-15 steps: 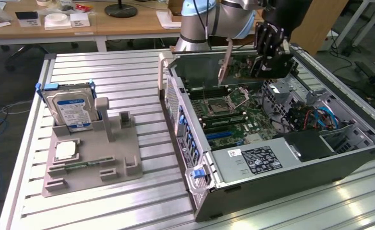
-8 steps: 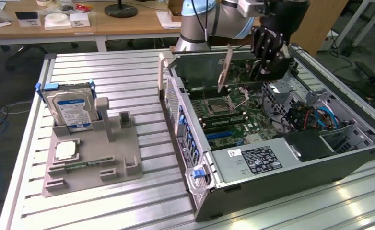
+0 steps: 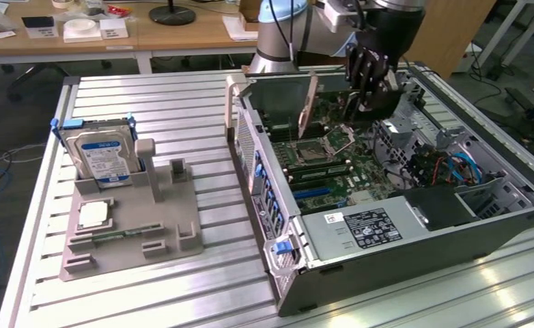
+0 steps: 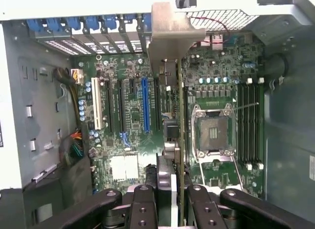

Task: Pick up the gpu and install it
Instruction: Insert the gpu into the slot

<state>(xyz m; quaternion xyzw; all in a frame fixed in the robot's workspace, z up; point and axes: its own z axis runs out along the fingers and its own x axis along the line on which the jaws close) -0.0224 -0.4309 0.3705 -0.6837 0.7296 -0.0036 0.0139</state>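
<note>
Where the card sits: the card (image 3: pixel 309 102) (image 4: pixel 181 140) stands upright and edge-on inside the open computer case (image 3: pixel 413 246), above the green board (image 4: pixel 133 106), between the long blue slot (image 4: pixel 145 103) and the square processor socket (image 4: pixel 214 133); whether its lower edge touches the board cannot be told.
Card: thin and flat, dark with a brownish face, with a dull metal bracket (image 4: pixel 170 32) at the end towards the case's clip wall.
Gripper: the gripper (image 3: pixel 369 89) (image 4: pixel 170 192) is black, and its jointed fingers (image 4: pixel 197 199) are clamped on the card, one on each side.
Card against gripper: it runs straight out from between the fingers, bracket end farthest from them.
Case: grey sheet metal, lying on its side, with blue plastic clips (image 4: pixel 83 23) along one wall.
Table: the table (image 3: pixel 158 102) is made of ribbed aluminium slats.
Stand: the stand (image 3: pixel 130 219) is matt grey plastic, on the exterior view's left, well apart from the case, and holds a silver, blue-labelled hard drive (image 3: pixel 103 157) upright.
</note>
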